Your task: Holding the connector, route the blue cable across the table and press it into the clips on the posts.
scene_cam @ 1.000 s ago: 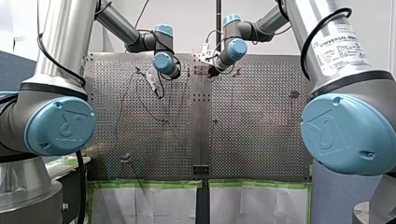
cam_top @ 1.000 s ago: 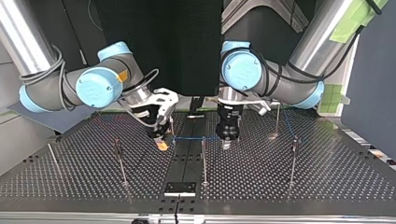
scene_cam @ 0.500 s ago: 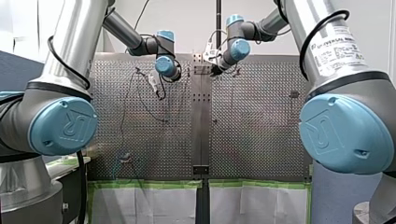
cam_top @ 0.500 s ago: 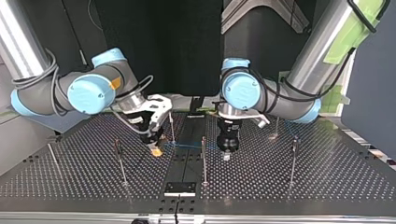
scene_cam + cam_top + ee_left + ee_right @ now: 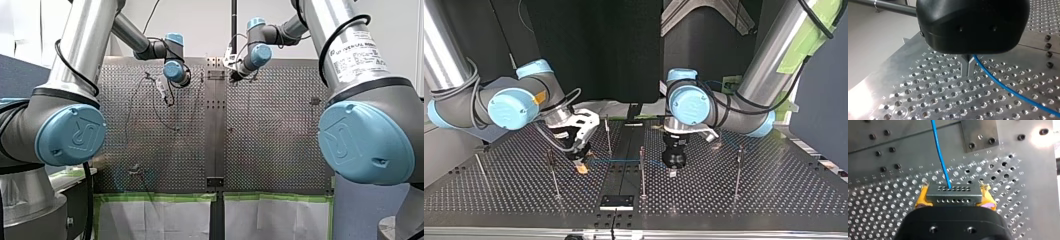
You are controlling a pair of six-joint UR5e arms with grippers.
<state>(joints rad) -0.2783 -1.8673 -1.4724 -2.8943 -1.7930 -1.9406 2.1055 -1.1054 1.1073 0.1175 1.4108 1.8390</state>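
Note:
In the right wrist view my right gripper is shut on the grey connector, clamped between its yellow pads. The blue cable leaves the connector and runs ahead over the perforated table. In the top view my right gripper hangs low at the left of centre and my black left gripper at the right of centre. The cable stretches between them, behind the middle post. In the left wrist view the metal fingers of my left gripper stand close together around the cable.
More thin posts stand on the table: one near my right gripper, one at the top view's right, one further back. A black plate sits on the centre strip near the top view's front edge.
Both grippers have come nearer to the top view's front edge and lower. My right gripper carried the connector leftward there, and the cable span moved down with them.

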